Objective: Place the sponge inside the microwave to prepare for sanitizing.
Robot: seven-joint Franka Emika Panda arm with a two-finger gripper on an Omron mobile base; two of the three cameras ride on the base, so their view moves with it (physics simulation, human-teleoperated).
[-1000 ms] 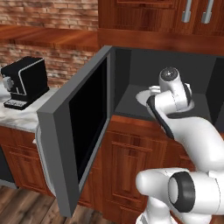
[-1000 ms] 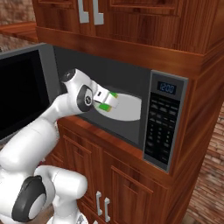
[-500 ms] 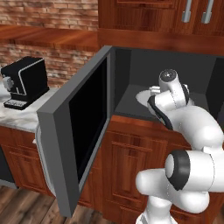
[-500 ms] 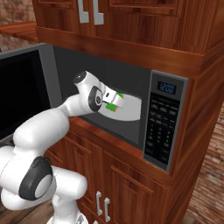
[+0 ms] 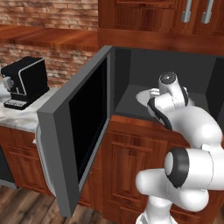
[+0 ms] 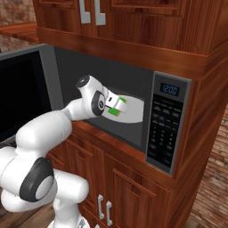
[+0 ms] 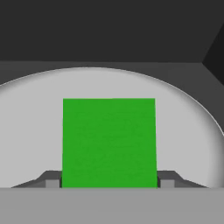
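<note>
Sponge (image 7: 109, 142) sits clamped between jaws over microwave (image 6: 171, 122) turntable (image 7: 183, 127); open door (image 5: 76, 131) stands left.

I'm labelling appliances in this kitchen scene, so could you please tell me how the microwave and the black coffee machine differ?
The microwave is built into the wooden cabinetry; the coffee machine stands free on a pale counter. The microwave is far larger, grey-framed with a keypad and blue display; the coffee machine is small and black. The microwave's door stands wide open, with the gripper and green sponge inside over its turntable; nothing touches the coffee machine.
</note>
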